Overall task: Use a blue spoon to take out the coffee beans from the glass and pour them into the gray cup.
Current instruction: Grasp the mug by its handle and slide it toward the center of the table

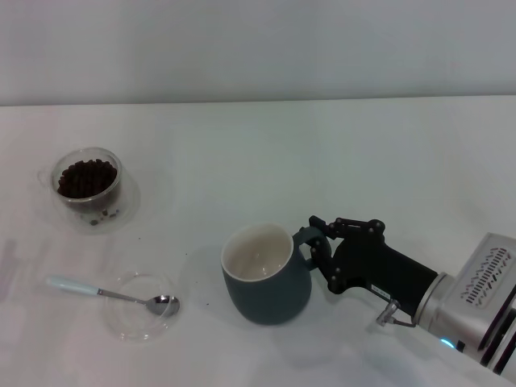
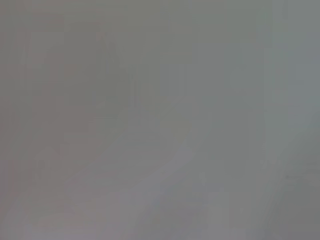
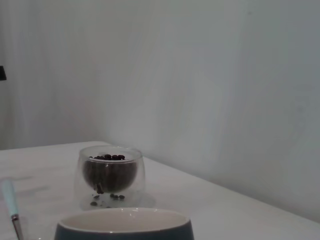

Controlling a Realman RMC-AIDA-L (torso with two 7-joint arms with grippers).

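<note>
My right gripper [image 1: 313,239] is clenched on the loop handle of the gray cup [image 1: 266,276], which leans to my left near the front of the white table [image 1: 322,153], its handle turned toward my right and its cream inside bare. The blue spoon [image 1: 113,293] lies flat well to my left of the cup, its long axis running left to right: pale handle pointing left, metal bowl pointing toward the cup and resting in a clear saucer [image 1: 141,306]. The glass [image 1: 87,182] holding the coffee beans [image 1: 85,177] stands farther back on the left, a few beans loose at its foot. Nothing stands between spoon and glass. My left gripper is out of sight.
</note>
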